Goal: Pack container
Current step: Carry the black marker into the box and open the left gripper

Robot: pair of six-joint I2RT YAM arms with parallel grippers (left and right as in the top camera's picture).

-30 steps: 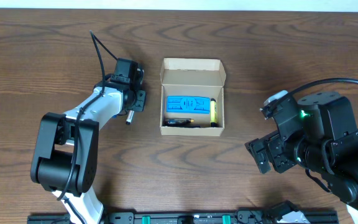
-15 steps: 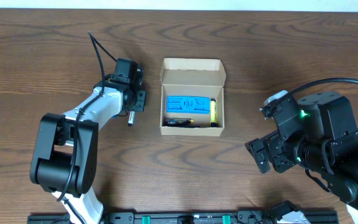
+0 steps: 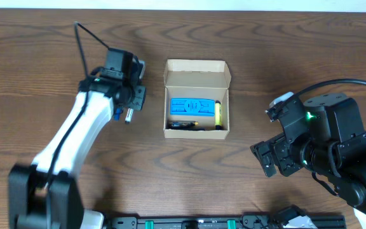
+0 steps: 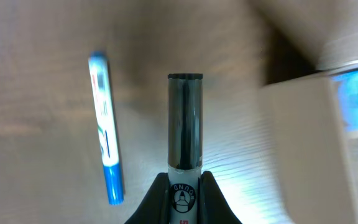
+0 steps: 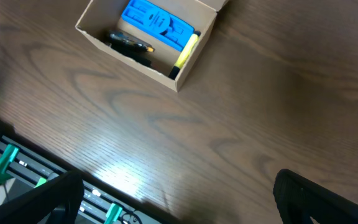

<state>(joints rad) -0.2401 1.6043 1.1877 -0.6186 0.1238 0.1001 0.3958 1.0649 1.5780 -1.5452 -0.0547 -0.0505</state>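
The container [image 3: 196, 76] is a tan cardboard box, lid flap open, standing mid-table. Inside lie a flat blue plastic block, a yellow highlighter [image 3: 218, 113] and a black pen [image 3: 183, 124]. My left gripper [image 3: 130, 105] hovers just left of the box, shut on a white marker with a black cap [image 4: 185, 124]. A blue pen [image 4: 106, 140] lies on the table below and beside it. The box edge [image 4: 303, 143] shows blurred at the right of the left wrist view. My right gripper [image 5: 179, 205] stands open over bare wood at the right, away from the container [image 5: 123, 59].
A black rail with green clips [image 5: 17, 168] runs along the table's near edge. Bare wood table [image 3: 183, 172] lies between the box and the near edge.
My left gripper has finished closing on the marker and risen with it, shifting slightly left and away. The blue pen now shows on the table. The right arm has not moved.
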